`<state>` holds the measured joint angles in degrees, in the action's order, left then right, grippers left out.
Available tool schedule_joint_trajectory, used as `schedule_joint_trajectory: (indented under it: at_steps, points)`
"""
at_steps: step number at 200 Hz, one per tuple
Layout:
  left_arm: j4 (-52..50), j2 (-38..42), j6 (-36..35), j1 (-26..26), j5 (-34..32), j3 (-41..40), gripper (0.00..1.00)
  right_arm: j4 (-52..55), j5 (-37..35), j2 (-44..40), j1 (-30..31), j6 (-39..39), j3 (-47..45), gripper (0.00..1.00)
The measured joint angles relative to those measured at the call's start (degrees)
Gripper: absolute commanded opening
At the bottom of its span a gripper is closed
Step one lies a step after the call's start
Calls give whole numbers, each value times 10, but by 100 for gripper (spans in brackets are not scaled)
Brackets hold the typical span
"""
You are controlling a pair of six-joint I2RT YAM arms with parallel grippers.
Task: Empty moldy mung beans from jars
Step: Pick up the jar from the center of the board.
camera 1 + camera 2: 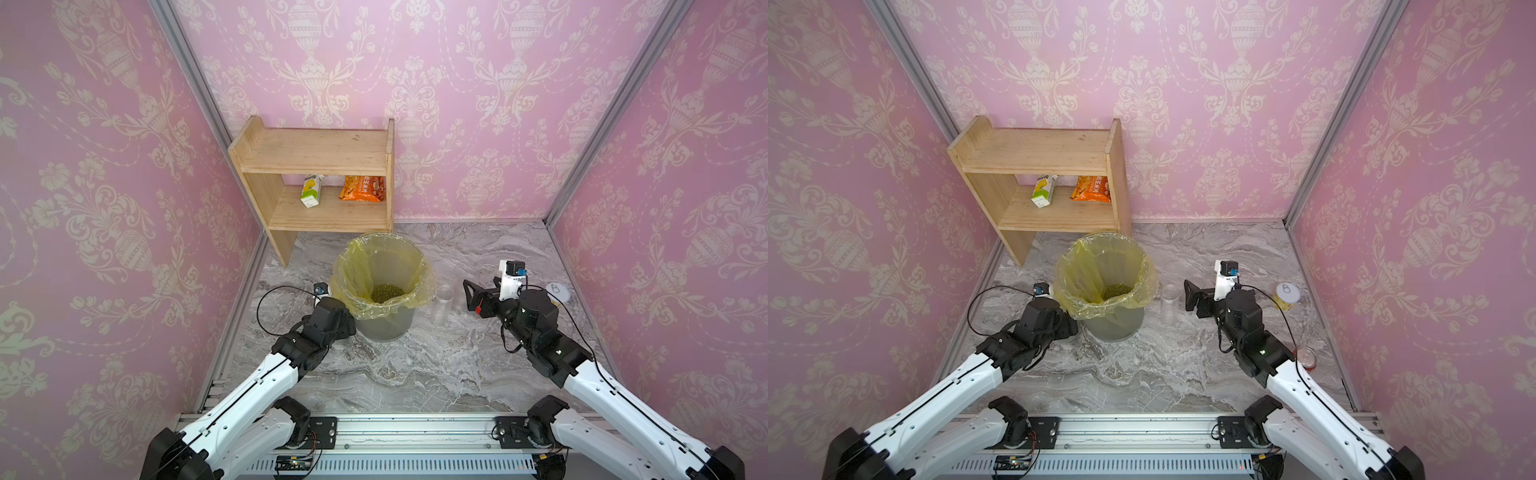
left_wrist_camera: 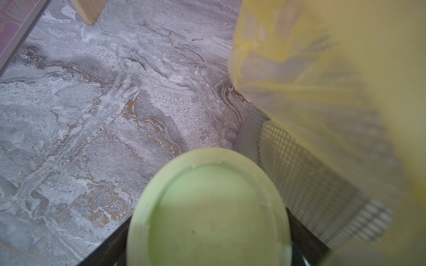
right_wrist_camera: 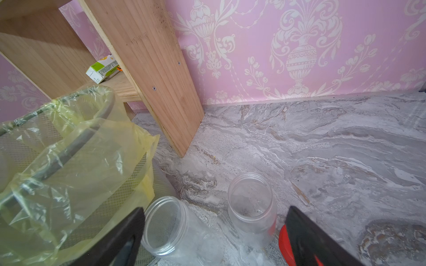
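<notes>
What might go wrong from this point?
The green lid sits between the jaws of the left gripper, close beside the bin and its yellow liner; a jaw may snag the liner or shove the bin. The right gripper hangs open close to the empty jars; a careless move could topple them.

Walls [image 1: 457, 83]: pink, with a cream urn-and-vine damask.
Tabletop [image 1: 415, 374]: grey marble, white streaks, rust-brown veins.
Bin [image 2: 311, 184] hard beside the left gripper [image 2: 207, 221]: fine grey mesh, with a see-through yellow liner [image 1: 353, 266]. Mung beans [image 1: 387, 293] inside are olive-green.
Lid [image 2: 207, 184] between that gripper's fingers: plain pale green.
Jars [image 3: 252, 207] just ahead of the right gripper [image 3: 215, 210]: clear, colourless.
Its fingers [image 3: 306, 237]: black, with a red patch alongside (lid or part, cannot tell).
Shelf [image 1: 316, 149], well beyond both grippers: pale, straight-grained wood.
</notes>
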<state>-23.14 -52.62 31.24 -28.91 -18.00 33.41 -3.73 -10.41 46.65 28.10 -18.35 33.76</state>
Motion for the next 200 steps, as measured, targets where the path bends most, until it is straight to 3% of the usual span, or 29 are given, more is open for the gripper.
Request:
schedule_joint_trajectory:
  at_steps: [25,85,200]
  points:
    - [3,5,-4,2,-5,-4,81,0,0,0,0,0,0,97]
    - [3,46,-5,3,-6,-25,61,0,9,2,0,-4,0,98]
    - [-28,102,-6,6,-3,-36,57,16,129,26,-3,-4,17,95]
